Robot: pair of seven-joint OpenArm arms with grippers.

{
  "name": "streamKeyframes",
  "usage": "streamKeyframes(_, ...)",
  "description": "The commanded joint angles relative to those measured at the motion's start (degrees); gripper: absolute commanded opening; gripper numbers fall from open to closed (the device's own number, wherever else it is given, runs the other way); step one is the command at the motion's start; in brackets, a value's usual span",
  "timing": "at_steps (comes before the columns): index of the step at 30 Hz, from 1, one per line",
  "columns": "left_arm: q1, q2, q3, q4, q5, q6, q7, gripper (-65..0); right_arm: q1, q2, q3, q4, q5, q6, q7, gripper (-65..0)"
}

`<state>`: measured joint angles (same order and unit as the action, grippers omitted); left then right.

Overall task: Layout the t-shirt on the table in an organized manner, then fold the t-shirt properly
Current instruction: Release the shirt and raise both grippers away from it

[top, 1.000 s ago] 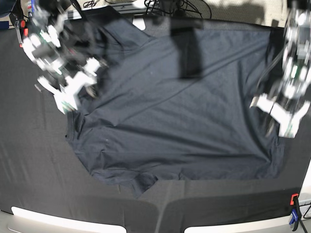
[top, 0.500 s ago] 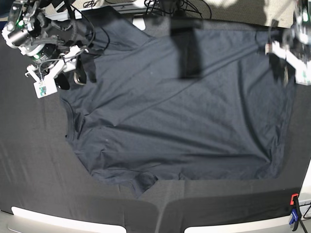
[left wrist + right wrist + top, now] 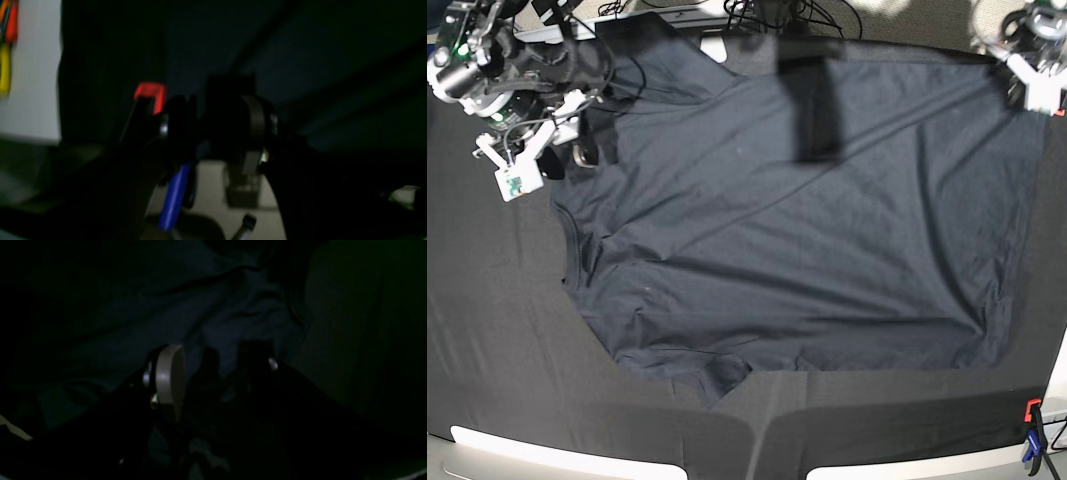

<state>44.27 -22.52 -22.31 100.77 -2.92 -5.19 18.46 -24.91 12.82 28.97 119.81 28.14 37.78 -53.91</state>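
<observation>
I read this as a robotics lab bench. The wide table draped in matte black cloth (image 3: 497, 330) is pinned at its near corner by an orange-and-blue spring clamp (image 3: 1033, 435). A tangle of black cables (image 3: 772, 14) crowds the far edge. Two white-and-black robot arms frame my view: one (image 3: 497, 85) at one far corner, one (image 3: 1032, 55) at the other.

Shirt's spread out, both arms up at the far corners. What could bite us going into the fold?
1. The t-shirt isn't fully flat: diagonal creases cross the body and the near sleeve is bunched, so a fold now may lock wrinkles in.
2. Shirt and table cloth are both dark, and the wrist views are nearly black; a pinch may catch the table cloth too.
3. The right gripper hangs open beside the far sleeve; it could snag that loose cloth.
</observation>
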Motion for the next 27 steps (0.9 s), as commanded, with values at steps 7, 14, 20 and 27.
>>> streamKeyframes(7,0.48,-0.35,-1.33,-1.73,-3.72,-3.48,-1.31,-41.3,0.11,0.48,0.22,1.2,0.85,0.63,0.68,-35.1)
streamKeyframes(14,-2.34,-0.35,-1.33,-6.29,-9.27,-9.35,-1.18,-41.3,0.11,0.46,0.22,1.2,1.05,0.63,0.61,-35.1)
streamKeyframes(20,-6.49,-0.35,-1.33,-11.21,-12.0,-14.71,0.96,-49.9,0.11,0.48,0.22,1.2,1.03,0.63,-0.83,-35.1)
streamKeyframes(27,-5.51,-0.35,-1.33,-9.16,-12.39,-14.75,-4.83,-65.0,0.09,0.5,0.31,1.2,1.01,0.61,-1.6,-35.1)
